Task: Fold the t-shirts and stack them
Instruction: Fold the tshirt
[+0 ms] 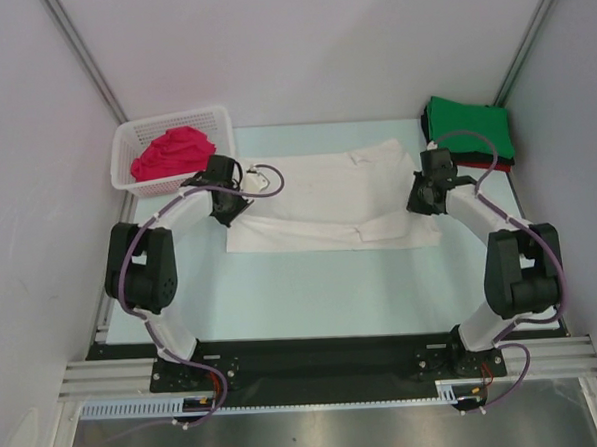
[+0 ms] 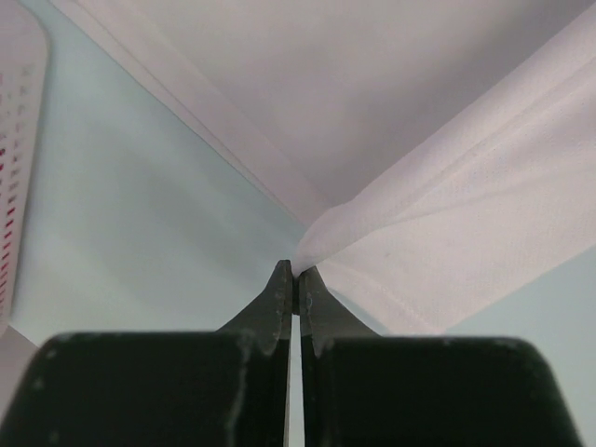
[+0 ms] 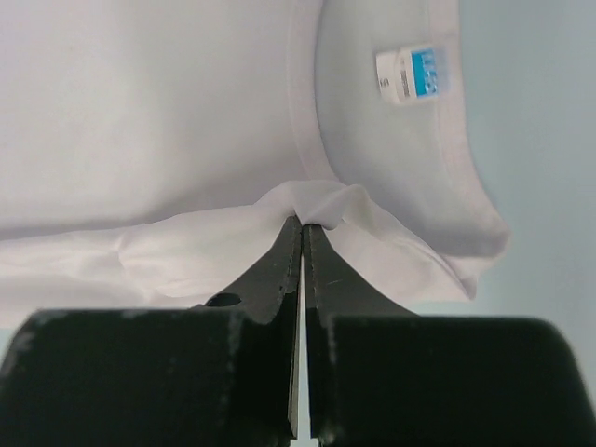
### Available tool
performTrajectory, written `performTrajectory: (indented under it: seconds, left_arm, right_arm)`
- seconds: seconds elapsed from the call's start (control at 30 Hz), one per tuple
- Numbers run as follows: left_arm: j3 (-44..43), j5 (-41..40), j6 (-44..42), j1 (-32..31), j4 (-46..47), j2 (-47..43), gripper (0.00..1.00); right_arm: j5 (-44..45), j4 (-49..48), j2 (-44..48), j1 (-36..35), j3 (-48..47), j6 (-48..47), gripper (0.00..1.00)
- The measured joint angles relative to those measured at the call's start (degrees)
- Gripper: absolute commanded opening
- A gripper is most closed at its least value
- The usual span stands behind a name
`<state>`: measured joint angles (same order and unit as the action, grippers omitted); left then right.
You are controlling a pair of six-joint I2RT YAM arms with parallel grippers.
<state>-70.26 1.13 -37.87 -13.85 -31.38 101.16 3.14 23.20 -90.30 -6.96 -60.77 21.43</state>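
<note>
A white t-shirt (image 1: pixel 327 197) lies spread across the middle of the table, its near part folded over into a long strip. My left gripper (image 1: pixel 223 209) is shut on the shirt's left corner (image 2: pixel 321 247), pinched at the fingertips (image 2: pixel 296 277). At the shirt's right end, beside the collar with its blue label (image 3: pixel 419 74), my right gripper (image 1: pixel 424 199) is shut on a bunch of cloth (image 3: pixel 317 207). A magenta-red t-shirt (image 1: pixel 173 153) lies crumpled in the basket. A folded green t-shirt (image 1: pixel 471 126) sits at the back right on top of a red one (image 1: pixel 486 164).
The white lattice basket (image 1: pixel 134 134) stands at the back left, close to my left arm. White walls with metal rails close in the table on three sides. The stack of folded shirts lies just behind my right wrist.
</note>
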Motion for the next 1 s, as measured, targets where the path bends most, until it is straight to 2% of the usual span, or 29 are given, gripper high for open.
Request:
performTrajectory:
  seconds: [0.2, 0.73, 0.77, 0.8, 0.83, 0.87, 0.93, 1.0]
  left_arm:
    - [-4.2, -1.7, 0.0, 0.3, -0.2, 4.9, 0.00]
    - [-4.6, -7.0, 1.0, 0.3, -0.5, 10.2, 0.01]
    - [-4.7, -7.0, 1.1, 0.3, -0.5, 10.2, 0.11]
    - [-4.8, -7.1, 1.0, 0.3, -0.5, 10.2, 0.22]
    - [-5.0, -7.1, 1.2, 0.3, -0.5, 10.2, 0.34]
    - [-5.2, -7.2, 1.6, 0.3, -0.5, 10.2, 0.49]
    - [-5.7, -7.6, 2.1, 0.4, -0.4, 10.2, 0.60]
    - [-5.7, -7.8, 2.4, 0.4, 0.2, 9.7, 0.62]
  right_arm:
    - [-0.2, -1.2, -7.7, 0.1, -6.6, -4.9, 0.00]
    - [1.0, -1.3, -16.1, 0.9, -12.6, -7.6, 0.01]
    - [0.9, -1.3, -16.5, 1.0, -13.0, -7.6, 0.11]
    - [0.8, -1.3, -16.9, 1.0, -13.4, -7.6, 0.26]
    - [0.8, -1.2, -17.2, 1.0, -13.7, -7.5, 0.46]
    - [0.9, -1.2, -17.6, 1.1, -14.1, -7.3, 0.50]
    - [1.4, -0.5, -18.0, 1.3, -14.7, -7.6, 0.54]
    - [2.6, 0.4, -17.8, 1.7, -14.7, -7.0, 0.54]
